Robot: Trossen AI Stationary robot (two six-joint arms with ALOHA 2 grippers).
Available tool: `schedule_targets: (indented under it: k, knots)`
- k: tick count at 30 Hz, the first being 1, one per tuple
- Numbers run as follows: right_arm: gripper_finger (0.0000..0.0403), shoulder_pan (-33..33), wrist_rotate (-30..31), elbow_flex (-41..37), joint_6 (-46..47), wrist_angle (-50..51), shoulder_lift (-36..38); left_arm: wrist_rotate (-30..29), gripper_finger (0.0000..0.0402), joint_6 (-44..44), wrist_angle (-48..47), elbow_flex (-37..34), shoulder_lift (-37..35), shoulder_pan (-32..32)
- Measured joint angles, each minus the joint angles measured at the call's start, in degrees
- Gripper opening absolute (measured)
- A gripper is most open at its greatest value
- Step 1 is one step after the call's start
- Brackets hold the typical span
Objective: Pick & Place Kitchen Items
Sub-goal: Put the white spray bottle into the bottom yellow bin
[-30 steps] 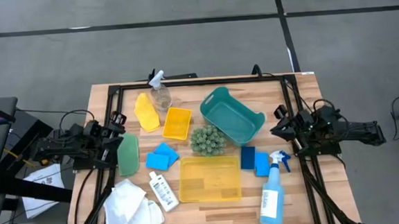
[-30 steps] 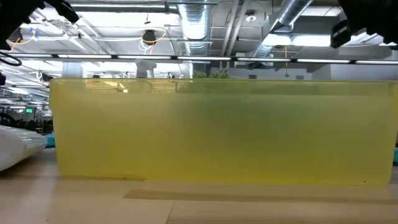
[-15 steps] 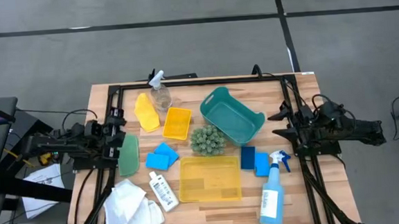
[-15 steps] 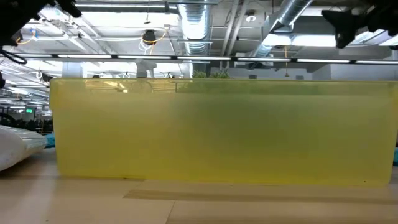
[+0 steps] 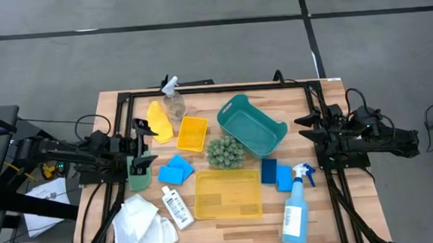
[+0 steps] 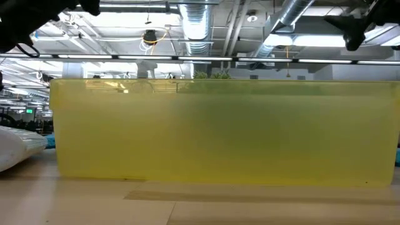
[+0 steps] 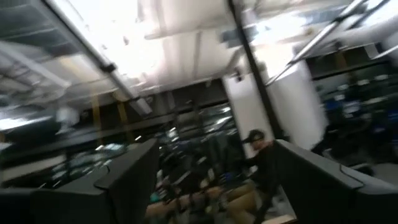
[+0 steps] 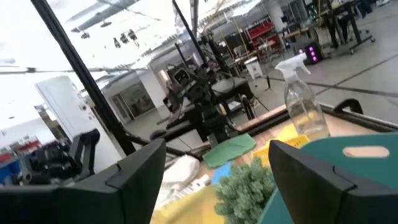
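We see the kitchen items spread over the wooden table [image 5: 328,92]. A green piece [image 5: 139,171] lies at the left edge, partly under the left gripper [image 5: 146,128], with a yellow piece [image 5: 157,117] just beyond it and a clear spray bottle [image 5: 173,101] beside that, near the far edge. Two light blue sponges [image 5: 176,170] lie together near the middle, a small white bottle [image 5: 176,207] lies on its side nearer the front, and white cloths [image 5: 141,223] are heaped at the front left corner. On the right, a dark and a light blue sponge [image 5: 276,174] lie side by side, and a blue spray bottle [image 5: 297,208] lies just next to them with its white trigger head toward the right arm.

Among them we find a small yellow bin [image 5: 192,133], a large yellow bin [image 5: 228,194], a teal basket [image 5: 248,124] and a green bumpy ball [image 5: 224,152] touching the basket's side.

The left gripper hovers over the table's left edge between the yellow and green pieces, its fingers [image 7: 127,180] spread apart and holding nothing. The right gripper [image 5: 305,130] sits at the right edge, just beside the teal basket, its fingers [image 8: 140,171] also apart and empty.
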State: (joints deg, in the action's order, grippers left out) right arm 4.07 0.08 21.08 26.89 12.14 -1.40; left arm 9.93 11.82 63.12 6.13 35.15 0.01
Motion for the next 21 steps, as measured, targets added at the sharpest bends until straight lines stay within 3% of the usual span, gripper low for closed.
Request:
schedule_targets:
  k: [3,8,14,21]
  knots:
    - [0.0276,-1.2,0.0,0.0,-1.3,-4.7,-3.6,4.1,0.0296,-1.0,5.4,0.3,3.0,-0.5]
    - [0.0276,-3.6,0.1,0.2,0.1,-12.3,-12.3,5.1,0.029,-1.6,9.3,0.3,5.0,-2.8]
    - [0.0276,-6.1,2.6,6.4,3.0,-5.8,-24.3,14.1,0.029,-1.6,11.5,0.3,5.0,-5.1]
    - [0.0276,-10.2,3.6,21.0,11.8,9.8,-38.1,14.5,0.029,-1.6,11.8,0.3,5.0,-5.9]
